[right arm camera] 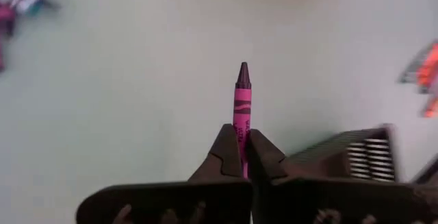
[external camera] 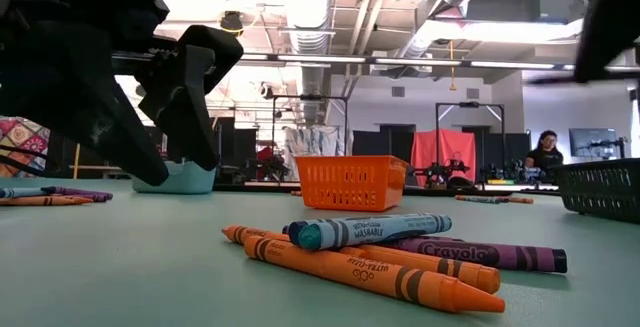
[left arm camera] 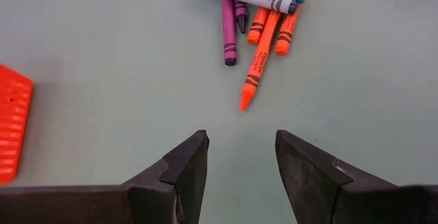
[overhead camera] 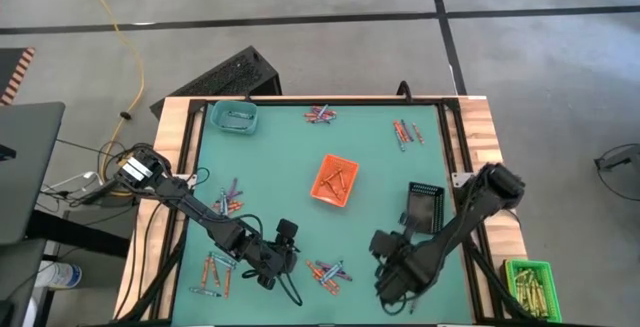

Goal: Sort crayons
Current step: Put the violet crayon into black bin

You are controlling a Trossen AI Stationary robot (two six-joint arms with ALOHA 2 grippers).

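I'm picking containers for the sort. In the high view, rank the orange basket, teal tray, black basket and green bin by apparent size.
1. green bin
2. orange basket
3. black basket
4. teal tray

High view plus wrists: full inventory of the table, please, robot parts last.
Orange tray: one, mat centre.
Teal tray: one, far left corner.
Black tray: one, right side.
Green bin: one, off the mat, near right, yellow-olive sticks inside.
Crayon clusters: five loose piles, mixed orange, blue-grey, purple; nearest pile between the arms.
Pink-purple crayon: one, clamped in right gripper.
Left gripper: open, above mat near that pile.
Right gripper: shut on the crayon.
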